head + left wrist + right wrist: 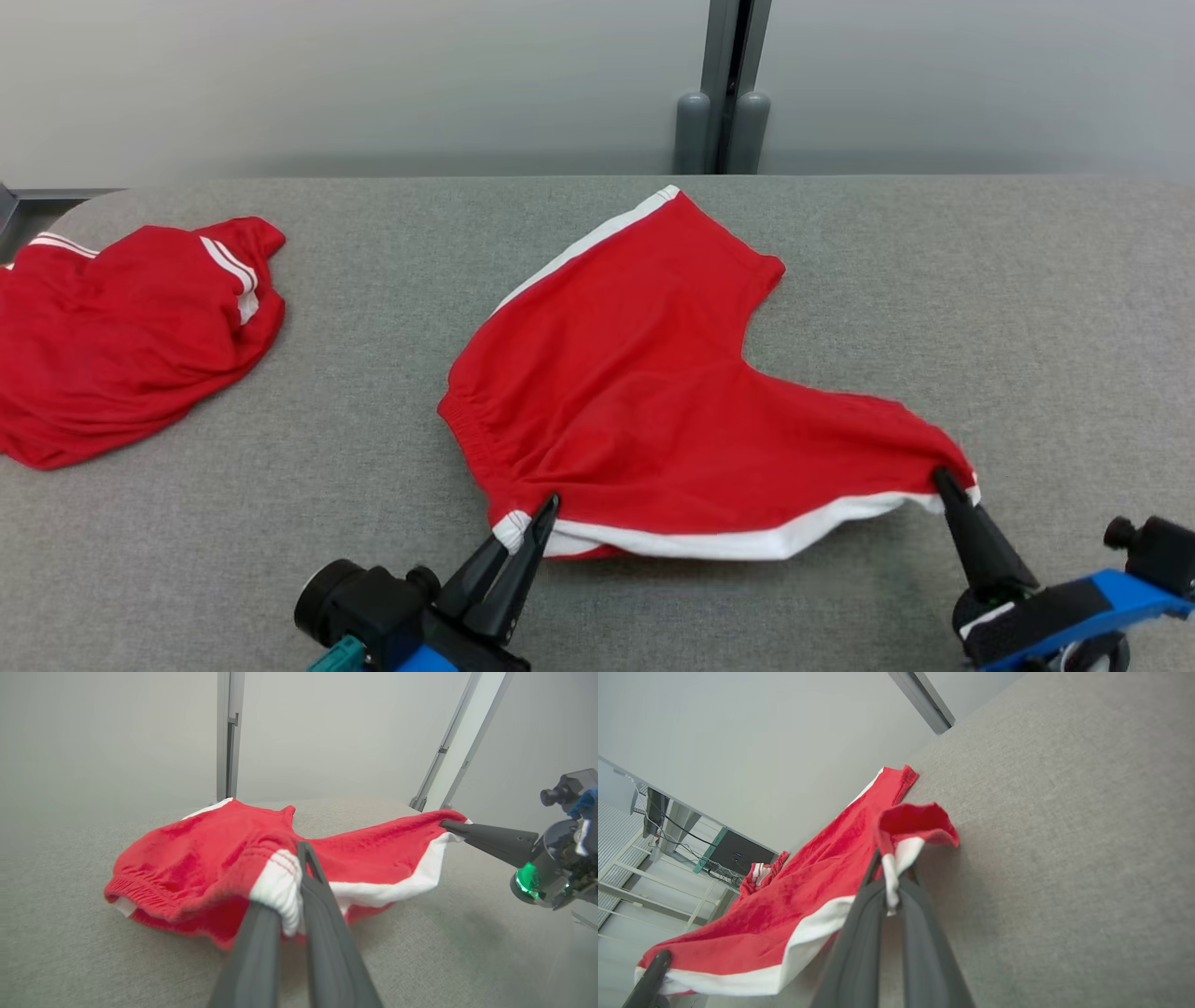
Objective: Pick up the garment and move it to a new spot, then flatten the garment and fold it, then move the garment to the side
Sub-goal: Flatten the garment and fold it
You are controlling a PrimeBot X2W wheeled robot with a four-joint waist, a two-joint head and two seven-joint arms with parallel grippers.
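The garment [653, 392] is a pair of red shorts with white side stripes, spread on the grey table [980, 308]. My left gripper [546, 509] is shut on its near-left corner, at the white stripe end by the waistband. In the left wrist view that white corner bunches between my left gripper [299, 858] and its two dark fingers. My right gripper [943, 478] is shut on the near-right corner, at the leg hem. The right wrist view shows this hem [906, 830] pinched and lifted in my right gripper [889, 872]. The near white edge [747, 541] stretches between both grippers.
A second red garment [121, 336] with white stripes lies crumpled at the table's far left. Grey posts [724, 121] stand behind the table's far edge against a pale wall. Bare grey table lies to the right of the shorts.
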